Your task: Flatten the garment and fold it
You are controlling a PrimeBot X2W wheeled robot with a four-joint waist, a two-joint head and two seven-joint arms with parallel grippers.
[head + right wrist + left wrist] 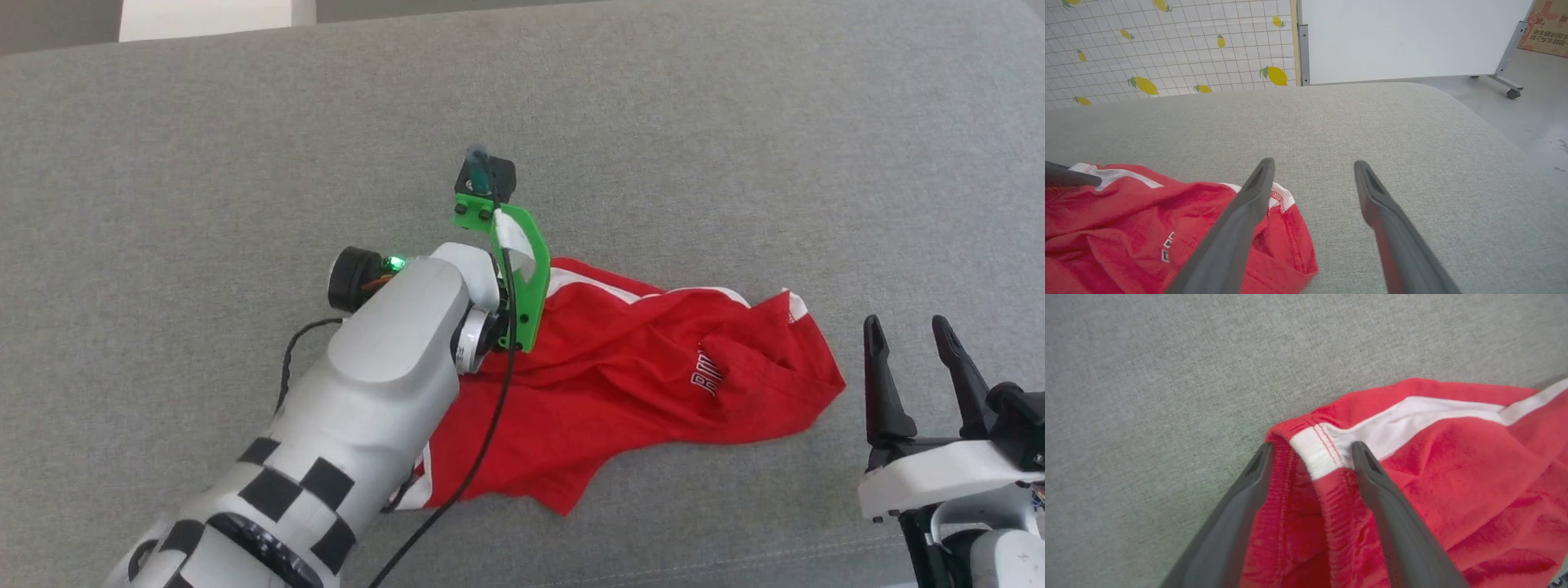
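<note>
The red shorts [637, 384] lie crumpled on the grey cushion [735, 147], white lettering on the right leg. My left arm reaches over their left part, and its green wrist bracket [522, 278] hides the fingers there. In the left wrist view my left gripper [1310, 451] is open, its fingertips [1361, 455] straddling the gathered waistband corner [1316, 455] where the white stripe ends. My right gripper [905, 322] stands open just right of the shorts, nothing between its fingers. In the right wrist view the leg hem [1290, 228] lies under its left finger [1249, 204].
The grey cushion [1392, 126] runs wide behind and to the right of the shorts, with a rounded edge at the far right. Beyond it are a lemon-print wall [1167, 45], a white wheeled board [1404, 36] and bare floor [1535, 114].
</note>
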